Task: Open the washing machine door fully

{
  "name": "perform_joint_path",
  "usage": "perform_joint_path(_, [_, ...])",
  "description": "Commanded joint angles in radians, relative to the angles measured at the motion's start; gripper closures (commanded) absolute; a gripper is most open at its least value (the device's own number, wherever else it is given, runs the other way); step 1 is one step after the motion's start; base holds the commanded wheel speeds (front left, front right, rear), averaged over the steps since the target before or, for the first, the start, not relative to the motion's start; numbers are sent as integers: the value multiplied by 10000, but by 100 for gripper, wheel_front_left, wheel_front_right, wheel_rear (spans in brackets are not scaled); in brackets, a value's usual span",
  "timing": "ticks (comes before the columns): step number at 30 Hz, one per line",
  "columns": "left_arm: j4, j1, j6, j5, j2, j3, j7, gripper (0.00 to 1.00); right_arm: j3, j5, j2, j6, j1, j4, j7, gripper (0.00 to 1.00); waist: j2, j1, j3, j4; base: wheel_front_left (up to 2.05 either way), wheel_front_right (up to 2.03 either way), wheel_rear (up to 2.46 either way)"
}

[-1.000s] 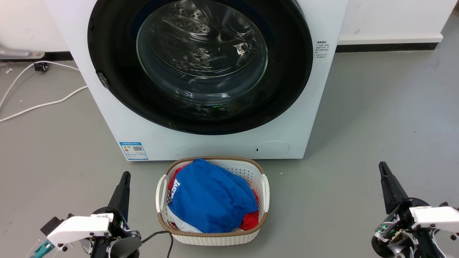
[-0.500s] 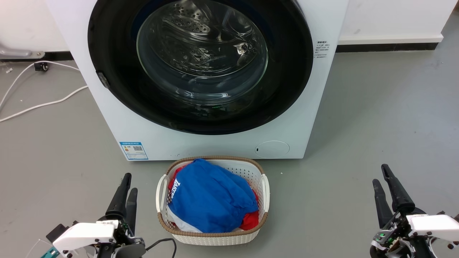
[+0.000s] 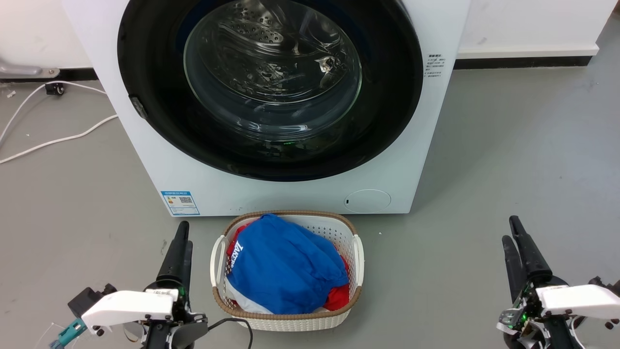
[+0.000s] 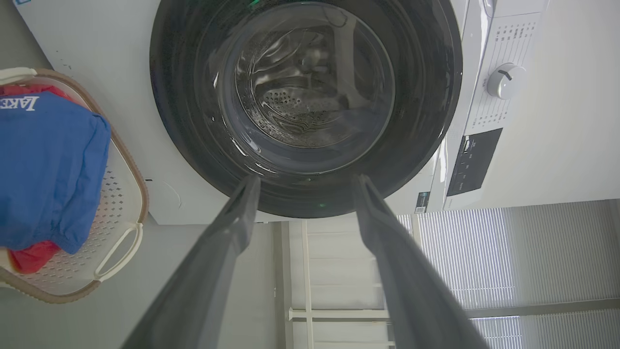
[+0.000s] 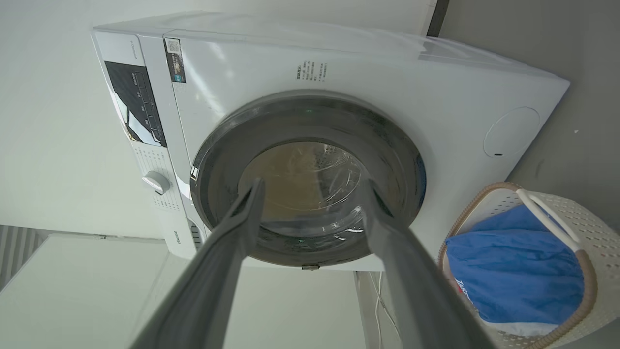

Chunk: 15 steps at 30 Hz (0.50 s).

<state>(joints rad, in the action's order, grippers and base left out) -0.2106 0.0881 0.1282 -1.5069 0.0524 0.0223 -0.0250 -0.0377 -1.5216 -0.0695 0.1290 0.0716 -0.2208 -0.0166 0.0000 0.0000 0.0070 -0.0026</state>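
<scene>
L pincer (image 3: 185, 236) & R pincer (image 3: 508, 229) both spread, empty; laundry basket (image 3: 359, 252) btwn them, before shut washing machine door (image 3: 145, 72).

A basket of clothes on a grey floor.
The white basket (image 3: 359, 252) with a brown rim sits at the bottom middle of the frame, on the grey floor (image 3: 508, 160). A big blue cloth (image 3: 286, 266) with white letters lies on top in it, and a bit of red cloth (image 3: 337, 299) peeks out at its lower right. Just above the basket are a small round white flap (image 3: 367, 201) and a blue sticker (image 3: 180, 203). White cables (image 3: 58, 140) curl on the floor at the left.
</scene>
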Motion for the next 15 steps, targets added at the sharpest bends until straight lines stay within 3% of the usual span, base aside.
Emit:
perform_joint_path(1, [232, 307, 13, 217, 52, -63, 79, 0, 66, 226, -140, 7, 87, 212, 65, 0, 0, 0, 1, 0, 0, 0, 0])
perform_joint_path(15, [404, 401, 18, 3213, 118, -473, 638, 0, 297, 4045, -101, 10, 26, 455, 617, 0, 0, 0, 11, -36, 0, 0, 0])
